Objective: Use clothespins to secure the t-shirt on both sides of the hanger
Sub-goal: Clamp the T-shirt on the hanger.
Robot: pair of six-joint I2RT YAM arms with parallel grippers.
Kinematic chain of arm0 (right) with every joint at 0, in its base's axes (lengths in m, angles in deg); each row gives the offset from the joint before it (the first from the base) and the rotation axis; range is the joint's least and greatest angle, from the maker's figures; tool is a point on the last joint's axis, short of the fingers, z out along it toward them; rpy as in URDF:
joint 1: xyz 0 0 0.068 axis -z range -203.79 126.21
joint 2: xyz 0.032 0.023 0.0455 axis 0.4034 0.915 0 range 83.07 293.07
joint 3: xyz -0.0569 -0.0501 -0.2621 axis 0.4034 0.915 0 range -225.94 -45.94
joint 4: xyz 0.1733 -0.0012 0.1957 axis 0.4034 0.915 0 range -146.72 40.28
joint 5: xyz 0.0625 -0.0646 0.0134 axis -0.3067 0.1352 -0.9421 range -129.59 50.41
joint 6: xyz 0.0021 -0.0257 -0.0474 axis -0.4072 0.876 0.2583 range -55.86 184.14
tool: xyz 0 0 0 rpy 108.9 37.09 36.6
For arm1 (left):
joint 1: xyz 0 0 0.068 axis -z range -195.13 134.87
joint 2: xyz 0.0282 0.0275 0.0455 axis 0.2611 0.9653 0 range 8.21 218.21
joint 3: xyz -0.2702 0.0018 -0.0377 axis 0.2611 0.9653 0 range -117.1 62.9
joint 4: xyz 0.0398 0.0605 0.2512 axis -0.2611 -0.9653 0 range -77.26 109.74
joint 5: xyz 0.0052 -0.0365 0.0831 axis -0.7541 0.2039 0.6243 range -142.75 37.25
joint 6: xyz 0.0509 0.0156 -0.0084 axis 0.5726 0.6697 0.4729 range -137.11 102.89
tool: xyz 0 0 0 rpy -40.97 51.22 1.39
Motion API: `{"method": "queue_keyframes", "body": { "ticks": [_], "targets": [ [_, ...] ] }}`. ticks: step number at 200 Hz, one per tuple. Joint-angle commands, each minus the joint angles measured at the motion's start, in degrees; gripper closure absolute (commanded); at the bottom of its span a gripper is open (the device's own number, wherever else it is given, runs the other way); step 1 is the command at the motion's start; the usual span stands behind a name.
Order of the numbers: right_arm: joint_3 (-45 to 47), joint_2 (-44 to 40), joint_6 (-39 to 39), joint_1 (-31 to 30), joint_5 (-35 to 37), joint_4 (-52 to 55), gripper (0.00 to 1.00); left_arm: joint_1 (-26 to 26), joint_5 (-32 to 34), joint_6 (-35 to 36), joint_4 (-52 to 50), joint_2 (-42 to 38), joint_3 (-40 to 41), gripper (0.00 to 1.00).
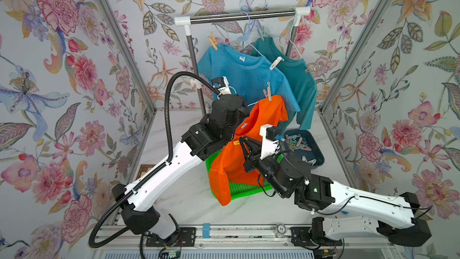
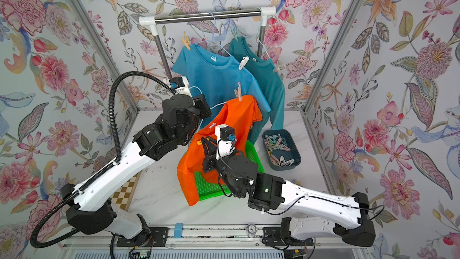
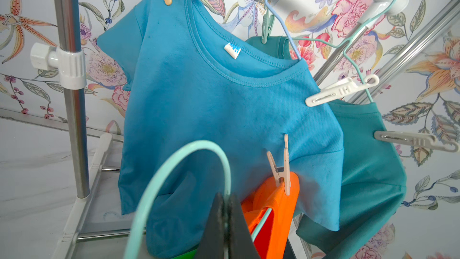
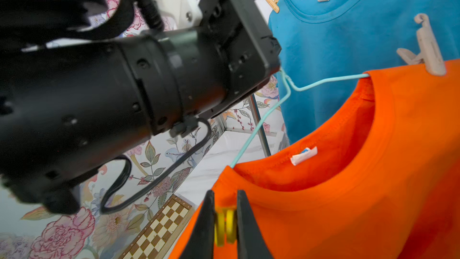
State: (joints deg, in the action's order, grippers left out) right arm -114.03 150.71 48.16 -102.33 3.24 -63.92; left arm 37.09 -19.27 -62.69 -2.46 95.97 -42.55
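Observation:
The orange t-shirt (image 1: 263,120) (image 4: 348,208) hangs on a mint wire hanger (image 3: 199,142) (image 4: 328,83) held up in mid-air. My left gripper (image 3: 225,195) is shut on the hanger's hook. A beige clothespin (image 1: 267,93) (image 3: 281,170) (image 4: 430,51) clips the shirt's far shoulder to the hanger. My right gripper (image 4: 225,193) (image 1: 242,140) is shut on a yellow clothespin (image 4: 225,225), right at the shirt's near shoulder by the collar. More clothespins (image 1: 298,143) (image 2: 276,147) lie in a dark blue bin (image 1: 319,150).
A rack rail (image 1: 241,15) at the back carries a blue t-shirt (image 1: 249,75) and a teal t-shirt (image 1: 298,78), both pinned to their hangers. A green basket (image 1: 244,190) sits under the orange shirt. A chessboard (image 2: 122,195) lies at the left.

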Motion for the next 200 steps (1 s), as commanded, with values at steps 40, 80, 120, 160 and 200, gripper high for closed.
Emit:
{"method": "queue_keyframes", "body": {
  "ticks": [40, 80, 120, 160, 200],
  "targets": [
    [-5.88, 7.82, 9.17, -3.13, 14.73, -9.86, 0.95, 2.53, 8.63, -0.44, 8.12, 0.68, -0.95, 1.00],
    [-6.46, 11.62, 15.54, -4.85, 20.19, -18.07, 0.94, 4.10, 13.67, 2.04, 11.81, 0.19, 0.35, 1.00],
    [-9.16, 16.15, 16.07, -4.93, 24.24, -17.37, 0.92, 4.74, 14.96, 2.95, 13.25, 1.26, -0.11, 1.00],
    [-10.20, 19.49, 20.11, -5.21, 27.84, -18.99, 0.86, 5.08, 14.61, 3.17, 14.59, 1.35, -0.59, 1.00],
    [-9.62, 20.96, 24.68, -5.95, 29.08, -21.57, 0.58, 5.12, 15.12, 4.71, 15.34, 2.06, -1.35, 1.00]
  ]
}}
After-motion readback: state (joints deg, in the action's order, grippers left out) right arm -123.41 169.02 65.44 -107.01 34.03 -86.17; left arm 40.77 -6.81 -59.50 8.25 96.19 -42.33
